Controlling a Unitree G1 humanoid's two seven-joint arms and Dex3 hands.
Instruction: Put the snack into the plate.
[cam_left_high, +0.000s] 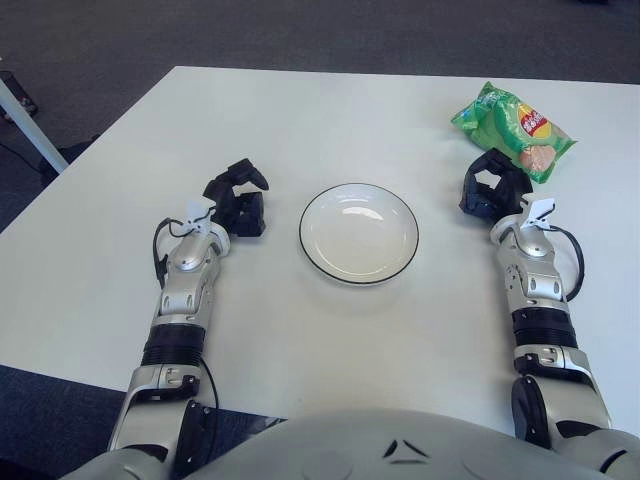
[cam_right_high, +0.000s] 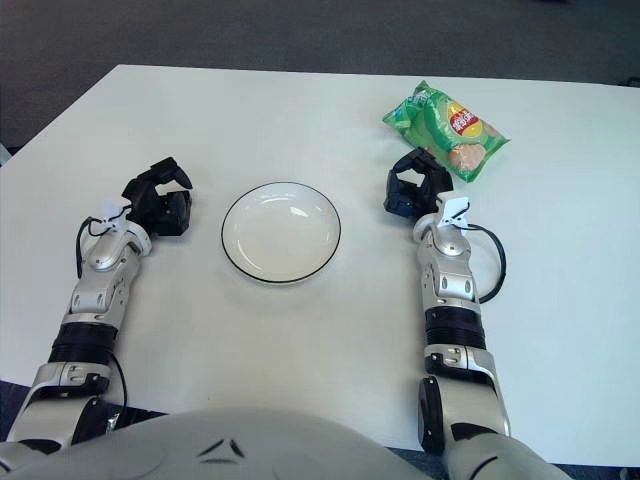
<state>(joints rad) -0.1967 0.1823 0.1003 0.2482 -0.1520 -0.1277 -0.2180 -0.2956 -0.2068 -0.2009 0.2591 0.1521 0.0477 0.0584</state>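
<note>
A green snack bag lies on the white table at the far right. A white plate with a dark rim sits in the middle, with nothing in it. My right hand is just in front of the bag's near edge, its black fingers relaxed and holding nothing. My left hand shows to the left of the plate, fingers loosely curled around nothing.
The white table reaches the far edge and drops off at the left. A pale table leg stands beyond its left side. Dark carpet surrounds the table.
</note>
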